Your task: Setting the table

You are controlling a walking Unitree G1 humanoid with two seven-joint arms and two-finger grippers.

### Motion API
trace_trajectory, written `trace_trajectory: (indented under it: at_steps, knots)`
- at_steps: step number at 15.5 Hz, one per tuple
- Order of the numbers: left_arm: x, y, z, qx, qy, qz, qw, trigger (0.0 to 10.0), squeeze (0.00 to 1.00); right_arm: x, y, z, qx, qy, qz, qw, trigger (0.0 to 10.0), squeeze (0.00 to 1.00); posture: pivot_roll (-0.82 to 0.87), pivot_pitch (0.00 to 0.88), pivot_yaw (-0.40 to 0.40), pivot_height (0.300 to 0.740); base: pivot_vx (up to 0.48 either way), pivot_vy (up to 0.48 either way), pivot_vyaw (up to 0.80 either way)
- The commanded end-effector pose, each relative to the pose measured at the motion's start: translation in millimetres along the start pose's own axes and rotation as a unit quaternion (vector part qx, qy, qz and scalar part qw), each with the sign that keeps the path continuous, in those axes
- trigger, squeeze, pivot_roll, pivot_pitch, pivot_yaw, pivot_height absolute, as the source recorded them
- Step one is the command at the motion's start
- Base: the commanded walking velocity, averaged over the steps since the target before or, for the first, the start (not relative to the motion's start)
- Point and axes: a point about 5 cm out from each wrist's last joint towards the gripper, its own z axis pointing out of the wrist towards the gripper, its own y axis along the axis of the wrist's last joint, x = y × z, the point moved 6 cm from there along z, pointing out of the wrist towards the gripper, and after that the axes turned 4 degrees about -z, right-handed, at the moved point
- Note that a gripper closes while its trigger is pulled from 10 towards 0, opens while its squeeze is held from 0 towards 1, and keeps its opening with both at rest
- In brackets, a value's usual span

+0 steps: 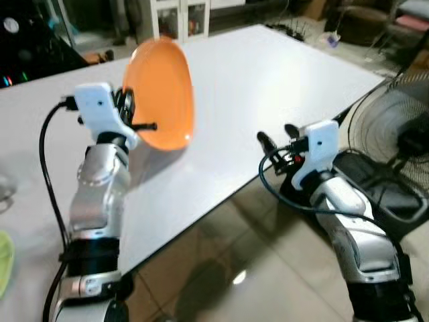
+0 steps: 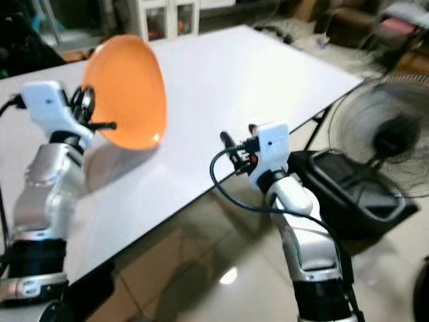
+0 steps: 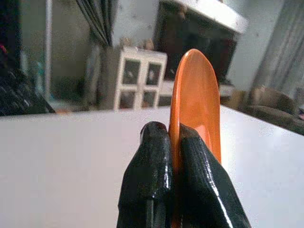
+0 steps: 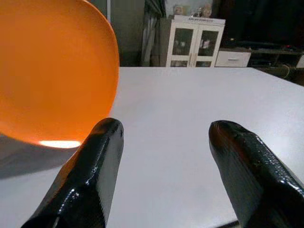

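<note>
Your left gripper (image 1: 137, 125) is pinched tight on the rim of the orange plate (image 1: 164, 94), holding it on edge above the white table (image 1: 268, 87). Your right gripper (image 1: 275, 137) hovers at the table's near edge, fingers spread apart with nothing between them, the plate off to its left.
</note>
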Motion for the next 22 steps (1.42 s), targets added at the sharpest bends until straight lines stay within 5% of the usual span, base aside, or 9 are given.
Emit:
trace_trajectory:
  at_steps: [1,5,8,12,17,22]
  knots:
    - [-33.4,6.2,5.1,0.004,-0.070,-0.027,0.997,10.0,0.00,-3.5,0.2,-5.2,0.001,0.007,0.008,1.000,10.0,0.00,0.00,0.000,-0.052,0.740,0.000,0.000,0.00]
    - [-41.9,-8.7,10.4,0.081,-0.091,-0.089,0.989,10.0,0.00,9.4,-1.7,-10.4,0.014,0.062,0.021,0.998,10.0,0.00,-0.01,0.000,-0.043,0.740,0.000,0.000,0.00]
    - [-22.9,-33.8,14.9,0.150,-0.042,-0.061,0.986,10.0,0.00,22.7,-10.4,-17.7,0.040,0.111,0.010,0.993,10.0,0.00,-0.02,0.000,-0.034,0.740,0.000,0.000,0.00]
    - [0.7,-65.4,8.9,0.215,0.018,-0.113,0.970,10.0,0.00,31.0,-17.3,-24.3,0.059,0.130,0.011,0.990,10.0,0.00,-0.03,0.000,-0.018,0.740,0.000,0.000,0.00]
    - [26.4,-89.6,5.6,0.234,0.090,-0.132,0.959,10.0,0.00,36.2,-23.4,-27.5,0.074,0.137,0.019,0.988,10.0,0.00,-0.04,0.000,-0.010,0.740,0.000,0.000,0.00]
    - [36.2,-99.7,9.4,0.233,0.120,-0.164,0.951,10.0,0.00,40.7,-28.3,-28.0,0.080,0.138,0.024,0.987,10.0,0.00,-0.03,0.000,-0.011,0.740,0.000,0.000,0.00]
